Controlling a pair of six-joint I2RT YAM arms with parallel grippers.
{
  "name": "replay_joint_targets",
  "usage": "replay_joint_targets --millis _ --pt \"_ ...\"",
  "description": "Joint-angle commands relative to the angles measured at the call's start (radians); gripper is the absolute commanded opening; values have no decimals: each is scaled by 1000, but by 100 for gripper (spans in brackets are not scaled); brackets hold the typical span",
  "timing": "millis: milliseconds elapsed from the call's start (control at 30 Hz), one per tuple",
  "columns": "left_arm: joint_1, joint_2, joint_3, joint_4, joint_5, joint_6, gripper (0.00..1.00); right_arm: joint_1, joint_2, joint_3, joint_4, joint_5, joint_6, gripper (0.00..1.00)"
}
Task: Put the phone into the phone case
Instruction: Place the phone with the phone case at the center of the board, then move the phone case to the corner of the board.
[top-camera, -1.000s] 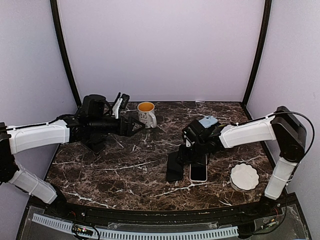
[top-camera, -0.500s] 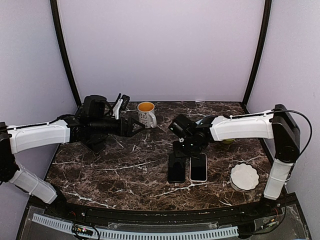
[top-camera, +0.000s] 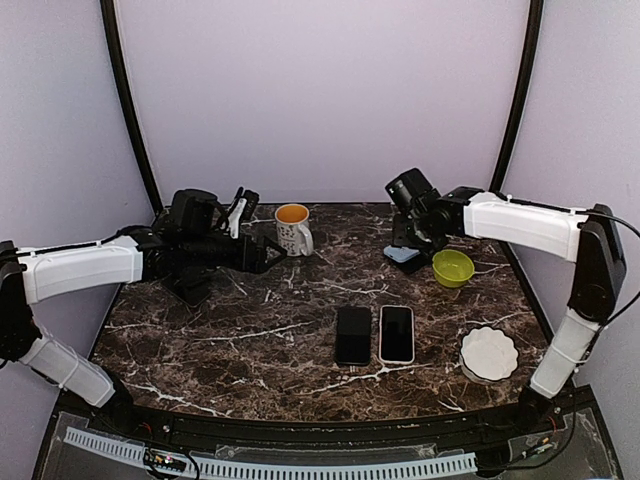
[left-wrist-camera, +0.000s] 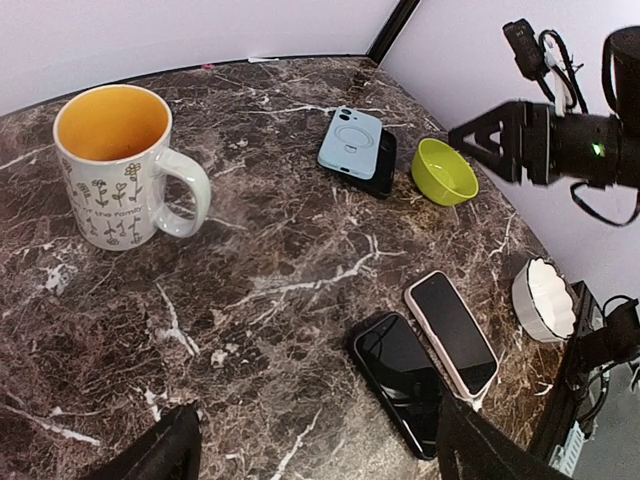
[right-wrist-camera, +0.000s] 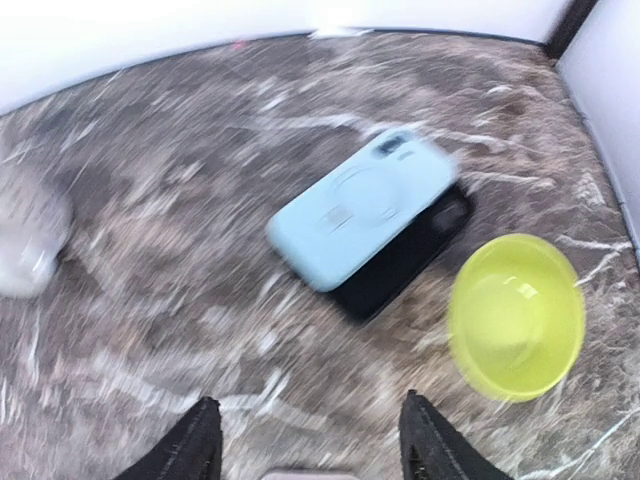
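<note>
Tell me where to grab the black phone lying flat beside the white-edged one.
Probably from straight above, pinching the black phone across its long edges near mid-length. It lies flat, so only the thin sides offer purchase. The white-edged phone lies close alongside, so the finger there gets little room.

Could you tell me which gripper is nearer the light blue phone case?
Right. The right gripper hovers above the blue case; the left gripper is beside the mug, far left.
</note>
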Motion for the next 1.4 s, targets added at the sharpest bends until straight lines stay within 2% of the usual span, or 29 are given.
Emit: replay_joint_targets --millis 0,267,433,533,700,833,933,1033,1200,1367 --pt "9 -4 37 -61 -69 55 84 -133 83 70 98 48 -8 67" --pt "11 -20 40 -75 -115 106 85 -264 397 381 38 -6 -17 68" --pt "11 -8 42 -83 -142 123 85 -295 568 610 -108 16 -12 69" --pt "11 -4 42 -85 -147 130 86 -311 567 568 -66 -28 22 72" --pt "11 11 47 -90 -138 131 86 -339 559 491 -29 -74 47 90" --pt "11 19 47 -91 -143 135 86 -382 585 498 -55 -77 7 98" --pt "11 25 48 -91 -147 139 86 -410 609 502 -52 -182 -51 96" --pt "11 39 50 -94 -147 141 87 -412 624 491 -16 -272 -106 89" --pt "12 56 58 -103 -147 145 87 -418 676 533 -43 -286 -135 85" --pt "12 57 60 -102 -141 149 87 -410 707 542 -38 -364 -183 75"
